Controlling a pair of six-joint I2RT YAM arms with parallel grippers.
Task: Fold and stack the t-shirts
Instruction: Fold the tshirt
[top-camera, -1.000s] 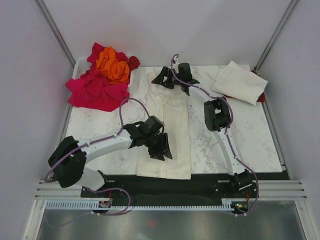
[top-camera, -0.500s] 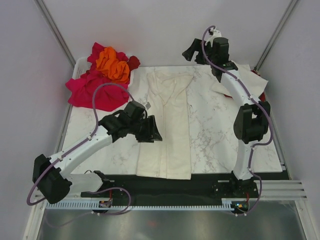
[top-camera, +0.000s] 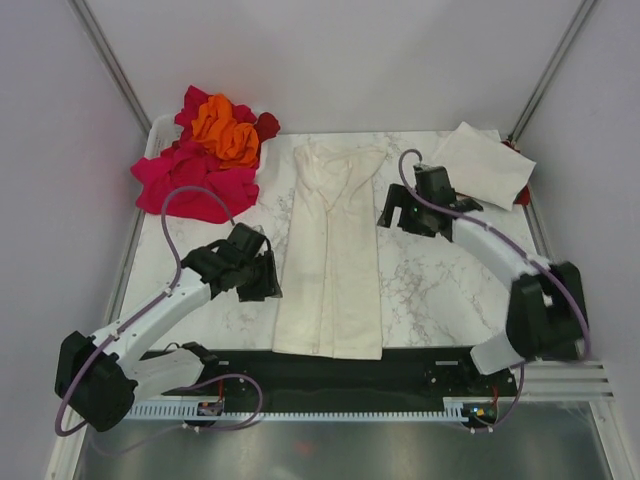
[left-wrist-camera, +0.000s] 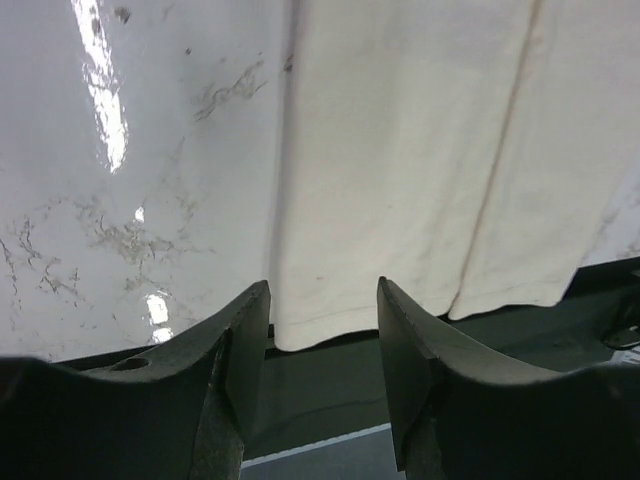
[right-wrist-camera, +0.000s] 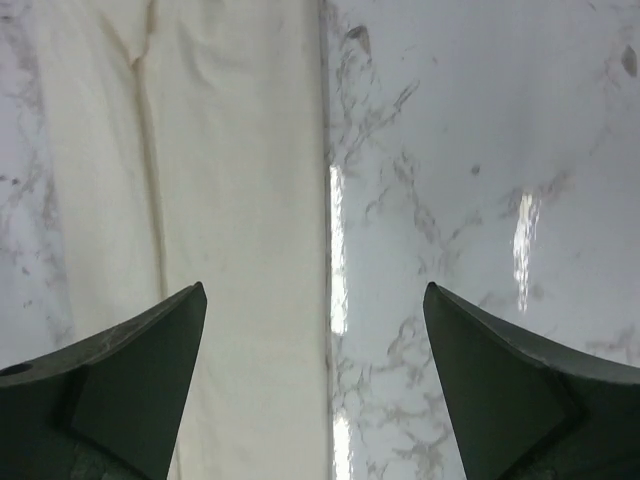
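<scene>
Though unclear from above, left gripper (left-wrist-camera: 322, 292) slightly parted, right gripper (right-wrist-camera: 315, 292) spread wide, flanking cream t-shirt (top-camera: 335, 260).

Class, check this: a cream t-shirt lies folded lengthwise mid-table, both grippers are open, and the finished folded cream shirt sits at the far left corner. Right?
One slip: the folded cream shirt sits at the far right corner, as the top external view shows. The far left holds the colourful pile.

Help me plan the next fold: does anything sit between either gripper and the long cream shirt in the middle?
Nothing visible does. The left gripper and right gripper, both open, flank the cream shirt, its edges straight ahead of them over bare table. The coloured pile lies far left.
</scene>
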